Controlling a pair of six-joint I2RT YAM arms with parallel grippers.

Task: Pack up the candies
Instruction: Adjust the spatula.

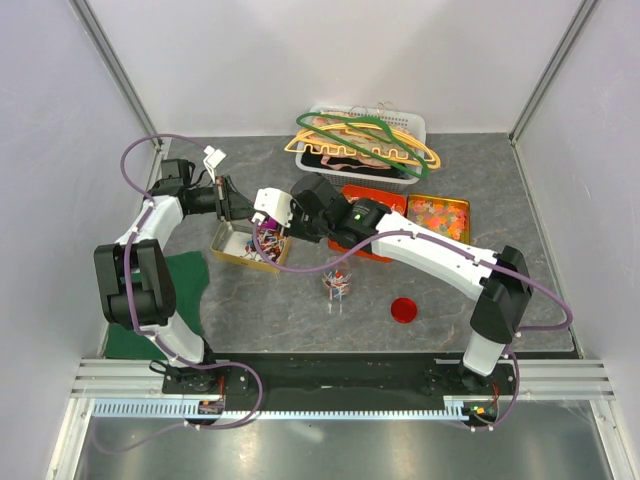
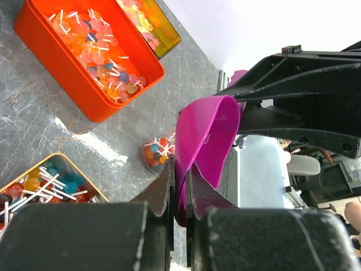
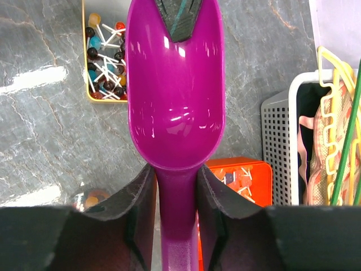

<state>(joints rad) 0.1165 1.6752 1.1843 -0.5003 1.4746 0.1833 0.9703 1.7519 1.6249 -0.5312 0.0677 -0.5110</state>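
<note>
A magenta scoop [image 3: 175, 84] hangs empty in the air, held at both ends. My right gripper [image 3: 176, 175] is shut on its handle, one finger on each side. My left gripper [image 2: 179, 169] is shut on the thin front rim of the scoop [image 2: 208, 135]. Under the bowl stands a gold tin [image 3: 84, 51] holding candies [image 3: 104, 62], small round sweets on white sticks. A small glass jar [image 2: 157, 153] on the table holds several candies. More candies [image 2: 101, 51] fill an orange tray [image 2: 56, 73].
A yellow tray [image 1: 462, 205] of sweets lies right of the orange tray [image 1: 348, 192]. A white basket [image 1: 415, 128] with coat hangers [image 1: 360, 145] stands at the back. A red lid [image 1: 404, 309] lies right of the jar [image 1: 337, 283]. A green cloth [image 1: 180, 275] lies at the left.
</note>
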